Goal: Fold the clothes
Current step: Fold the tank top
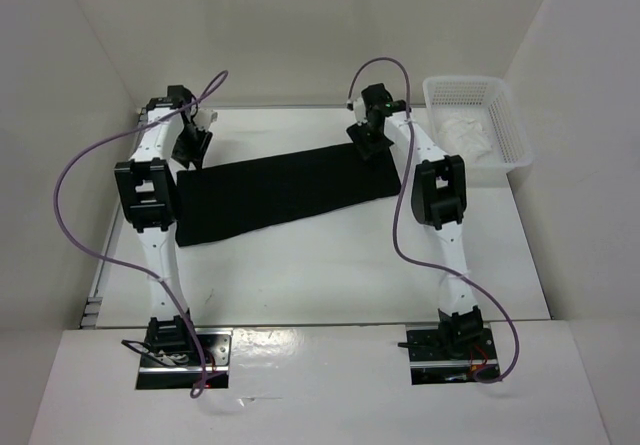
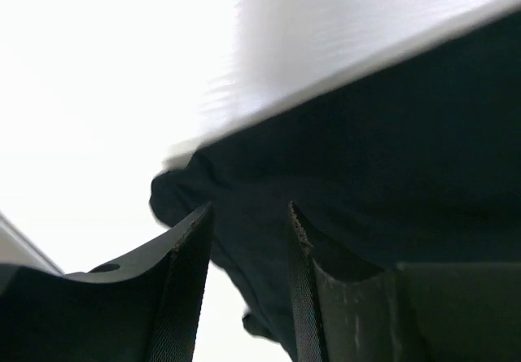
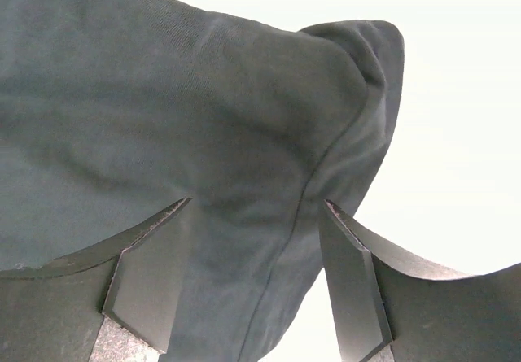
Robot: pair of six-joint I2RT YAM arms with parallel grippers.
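Black short-sleeved T-shirt of soft fabric [image 1: 290, 193] lies as a long folded strip across the white surface [image 1: 330, 275], between the arms. Left end effector [image 1: 190, 150] and right end effector [image 1: 368, 137] sit over its far corners, jaws apart, nothing clamped. We'd lower both evenly, pinch every layer at the corners, and move them in step to keep the edges square.

The left arm [image 1: 165, 255] and right arm [image 1: 452, 255] are slim white tubes with boxy black joint housings [image 1: 148, 193], each trailed by a looping purple cable [image 1: 62, 180] and set on a black base [image 1: 170, 337] over a metal plate [image 1: 215, 350], ending in dark jaws, the left pair's inner faces finely ribbed.
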